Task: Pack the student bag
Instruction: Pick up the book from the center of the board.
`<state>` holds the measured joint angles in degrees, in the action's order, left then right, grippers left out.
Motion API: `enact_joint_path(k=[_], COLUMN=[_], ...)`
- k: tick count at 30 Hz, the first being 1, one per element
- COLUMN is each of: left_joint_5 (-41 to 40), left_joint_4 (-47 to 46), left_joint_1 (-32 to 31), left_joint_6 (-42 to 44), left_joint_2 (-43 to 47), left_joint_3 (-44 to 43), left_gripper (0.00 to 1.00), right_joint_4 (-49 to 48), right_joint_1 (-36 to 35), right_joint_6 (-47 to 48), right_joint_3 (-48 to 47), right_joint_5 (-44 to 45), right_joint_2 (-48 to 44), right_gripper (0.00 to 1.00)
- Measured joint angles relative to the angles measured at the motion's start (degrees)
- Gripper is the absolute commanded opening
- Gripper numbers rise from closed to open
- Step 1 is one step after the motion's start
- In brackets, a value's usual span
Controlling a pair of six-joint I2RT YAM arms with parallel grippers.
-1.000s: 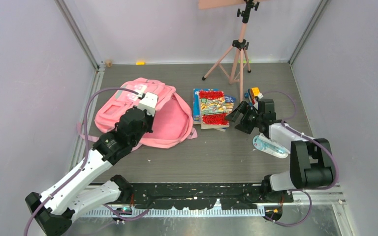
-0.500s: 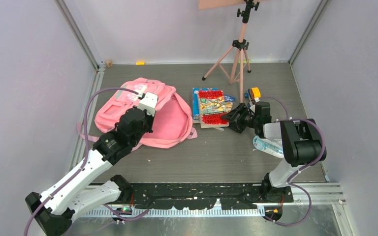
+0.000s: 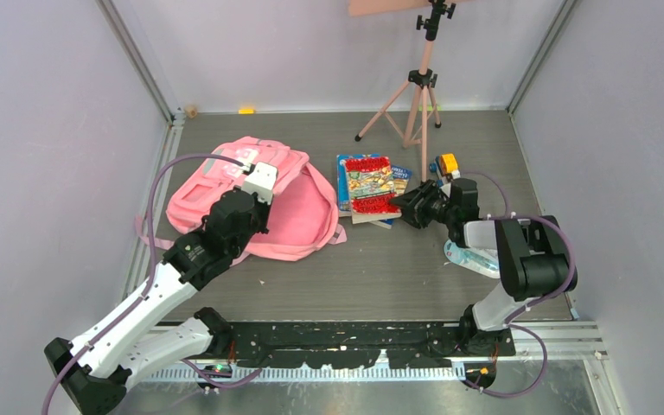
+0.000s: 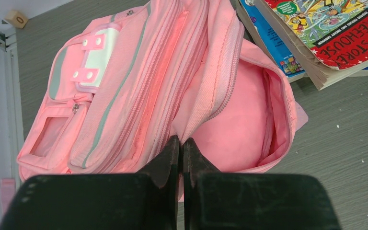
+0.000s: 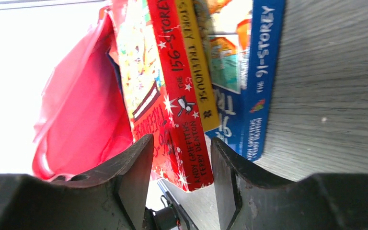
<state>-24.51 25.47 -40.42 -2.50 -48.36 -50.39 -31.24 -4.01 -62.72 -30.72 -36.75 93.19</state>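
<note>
Top external view puts the bag (image 3: 298, 216) flat on the left half of the desk (image 3: 363, 268), with its mouth facing a small stack of books just beside it on the right. The left gripper (image 4: 181, 143) has its fingers pressed together on the zip edge of the main compartment. That lifts the edge, so the pink lining shows and the mouth gapes toward the books.

The right gripper (image 5: 182, 148) lies low at the stack's right side. Its jaws are spread and straddle the spine corner of the red book (image 5: 177, 96), which lies on top of a blue book (image 5: 263, 72). They do not appear to have closed on it.

The step in hand looks like picking up the first book while the other arm props the bag open, so packing has hardly begun. Next, the right jaws need to close on the red book alone, without catching the one beneath. Then they must lift it and carry it left into the held-open mouth. The fabric is soft, so the opening could sag if the pinch slips.
</note>
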Motion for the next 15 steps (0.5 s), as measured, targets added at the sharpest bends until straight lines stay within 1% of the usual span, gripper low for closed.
enact_joint_path(k=[8,15], left_joint_5=[-0.04,-0.07], left_joint_4=[0.0,0.0], left_joint_1=[0.0,0.0], left_joint_6=[0.0,0.02], left_joint_2=[0.0,0.0], left_joint_3=[0.0,0.0], left_gripper=[0.0,0.0], right_joint_4=[-0.02,-0.98], right_joint_1=[-0.04,-0.5], right_joint_6=[-1.62,-2.19], right_joint_3=[0.0,0.0], right_joint_5=[0.02,-0.04], right_joint_2=[-5.33,-5.09], right_gripper=[0.51,0.5])
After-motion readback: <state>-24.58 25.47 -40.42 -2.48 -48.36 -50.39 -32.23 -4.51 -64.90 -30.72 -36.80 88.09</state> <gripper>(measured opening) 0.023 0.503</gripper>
